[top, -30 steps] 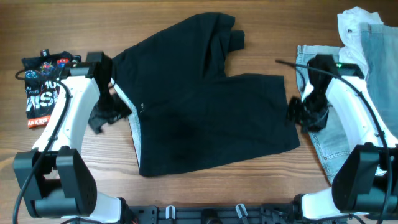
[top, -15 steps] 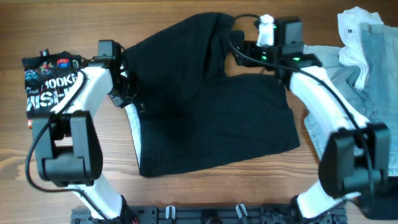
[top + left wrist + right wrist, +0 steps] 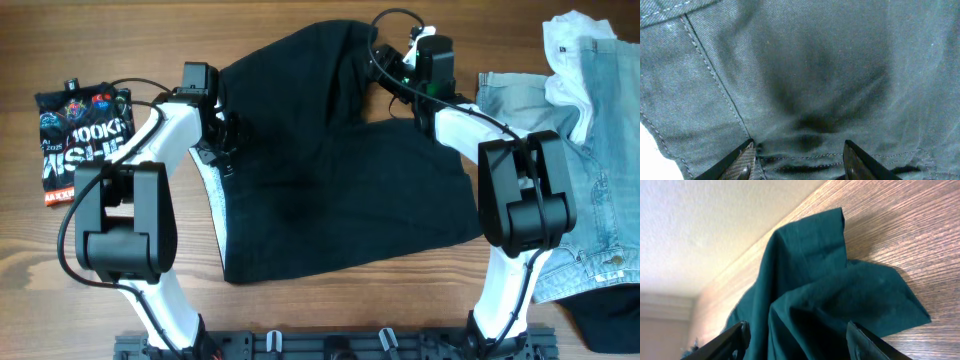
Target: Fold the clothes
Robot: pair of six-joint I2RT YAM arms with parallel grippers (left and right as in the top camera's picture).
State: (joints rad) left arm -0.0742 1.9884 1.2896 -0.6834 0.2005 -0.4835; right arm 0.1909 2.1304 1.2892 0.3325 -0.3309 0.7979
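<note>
While it lies spread across the middle of the brown wooden table [image 3: 300, 310], the large plain black fabric garment [image 3: 340, 190] looks limp and light. It should sag and drag rather than hold its shape, so hems and corners seem the best holds, two at once. A light-blue denim garment [image 3: 590, 160] at 3 o'clock looks heavier and stiffer. A crumpled white cloth piece [image 3: 565, 40] overlaps it at 2 o'clock, and a folded black printed T-shirt [image 3: 85, 140] rests at 9 o'clock. The left gripper [image 3: 228, 132] sits on the black garment's 10 o'clock edge, jaws spread wide over seamed cloth and pinching nothing. The right gripper [image 3: 385, 68], at the bunched 1 o'clock corner, also gapes and clasps nothing. No box, basket or other container shows.
</note>
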